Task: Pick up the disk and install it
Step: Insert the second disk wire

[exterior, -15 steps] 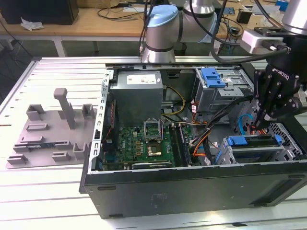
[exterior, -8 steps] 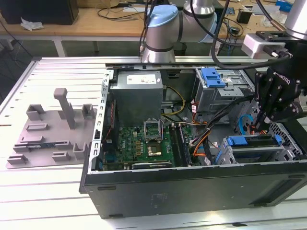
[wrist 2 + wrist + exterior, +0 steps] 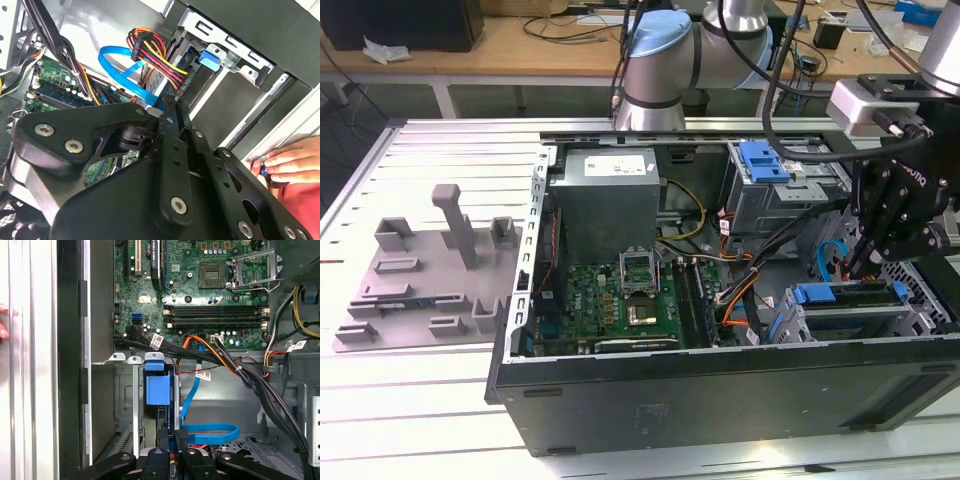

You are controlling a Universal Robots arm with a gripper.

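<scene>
Black gripper (image 3: 172,460) fingers, pinched narrow, hover over the disk (image 3: 848,294), apparently seated in the drive cage (image 3: 850,318) at the computer case's (image 3: 720,390) corner, so installing looks nearly finished.

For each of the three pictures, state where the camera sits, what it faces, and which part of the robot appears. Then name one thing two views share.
Exterior view: off the arm, above, facing the open black computer case; silver arm and black gripper show.
Second wrist view: on the arm, facing the metal drive cage past the gripper linkage.
First wrist view: on the arm, facing the green motherboard and blue plastic latch.
Shared: both wrist views show the flat blue cable.
</scene>
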